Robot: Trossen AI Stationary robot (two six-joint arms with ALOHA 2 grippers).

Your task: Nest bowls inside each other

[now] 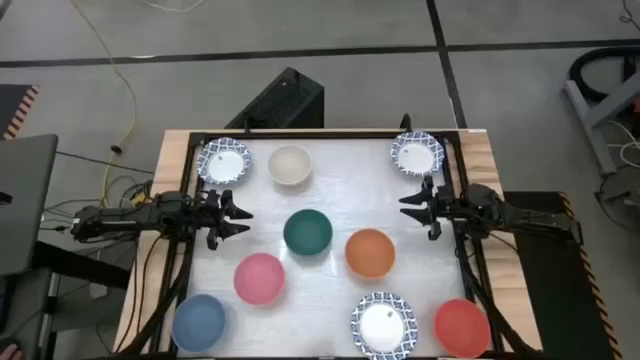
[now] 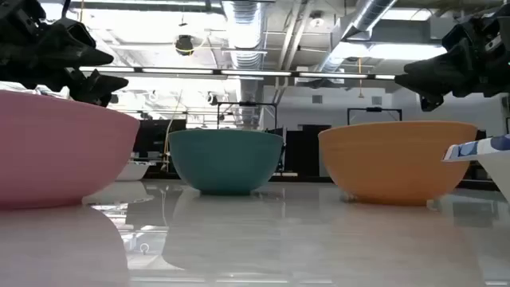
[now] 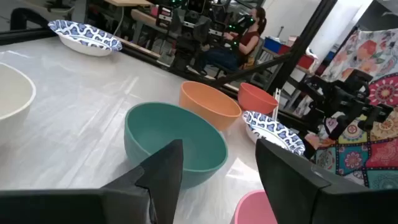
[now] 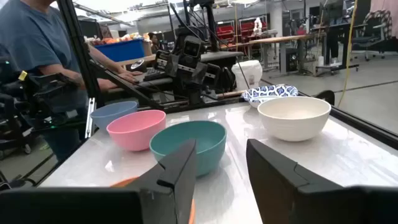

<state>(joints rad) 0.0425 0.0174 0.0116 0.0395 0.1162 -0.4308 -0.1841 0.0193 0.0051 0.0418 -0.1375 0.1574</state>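
Note:
Several small bowls stand upright and apart on the white table [image 1: 330,190]: dark green [image 1: 307,232], orange [image 1: 370,252], pink [image 1: 260,278], blue [image 1: 200,320], red [image 1: 462,327], cream [image 1: 290,165], and three white ones with blue-patterned rims [image 1: 222,160] [image 1: 416,153] [image 1: 383,325]. My left gripper [image 1: 240,213] hovers open at the table's left, pointing level toward the green bowl [image 3: 174,140]. My right gripper [image 1: 405,205] hovers open at the table's right, facing the green bowl [image 4: 186,143] from the other side. Both hold nothing.
A black frame [image 1: 330,134] runs along the table's far edge and sides. A person [image 4: 37,43] sits at a desk beyond the right side. Bare table surface lies between the cream bowl and the far right patterned bowl.

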